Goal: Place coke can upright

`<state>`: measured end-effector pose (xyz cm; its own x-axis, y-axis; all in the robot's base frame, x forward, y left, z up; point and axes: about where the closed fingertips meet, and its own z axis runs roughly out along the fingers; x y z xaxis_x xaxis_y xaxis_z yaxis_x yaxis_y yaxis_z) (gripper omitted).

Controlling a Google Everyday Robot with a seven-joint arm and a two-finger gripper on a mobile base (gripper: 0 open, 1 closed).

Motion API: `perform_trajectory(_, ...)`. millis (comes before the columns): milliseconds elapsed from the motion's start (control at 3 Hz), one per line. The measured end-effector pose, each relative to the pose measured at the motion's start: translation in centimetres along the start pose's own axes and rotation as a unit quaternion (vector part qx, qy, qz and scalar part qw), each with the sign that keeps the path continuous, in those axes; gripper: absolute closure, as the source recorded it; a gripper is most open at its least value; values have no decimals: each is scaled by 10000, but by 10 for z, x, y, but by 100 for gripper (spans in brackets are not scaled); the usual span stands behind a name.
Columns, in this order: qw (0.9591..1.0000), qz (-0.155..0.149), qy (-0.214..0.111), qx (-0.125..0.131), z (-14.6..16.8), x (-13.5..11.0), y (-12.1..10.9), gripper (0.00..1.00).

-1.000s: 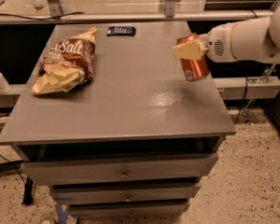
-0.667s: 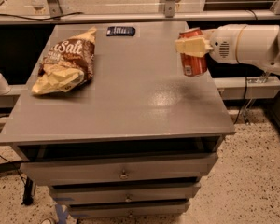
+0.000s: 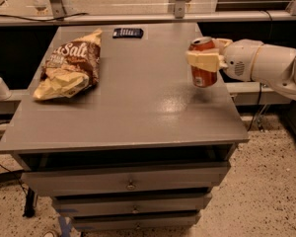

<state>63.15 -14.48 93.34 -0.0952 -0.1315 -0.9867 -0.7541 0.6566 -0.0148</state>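
Observation:
The coke can [image 3: 203, 74] is a small red can with a silver top. It is held nearly upright, just above the right side of the grey table [image 3: 133, 117]. My gripper [image 3: 205, 59] comes in from the right on the white arm [image 3: 266, 65] and is shut on the can; its cream fingers [image 3: 202, 60] wrap the can's upper half. The can's bottom hangs a little above the tabletop and does not touch it.
A brown-and-yellow chip bag [image 3: 69, 65] lies on the table's left side. A small flat black device [image 3: 128, 32] lies at the far edge. Drawers [image 3: 130, 184] sit below the tabletop. The table's right edge is close under the can.
The can has turned from tilted to nearly upright in my gripper. The gripper has stayed nearly in place over the table's right side.

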Motion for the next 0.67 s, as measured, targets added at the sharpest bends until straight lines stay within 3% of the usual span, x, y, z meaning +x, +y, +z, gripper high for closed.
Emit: perform_trajectory(667,9983,-208,-470,-268,-3,20,-3,100)
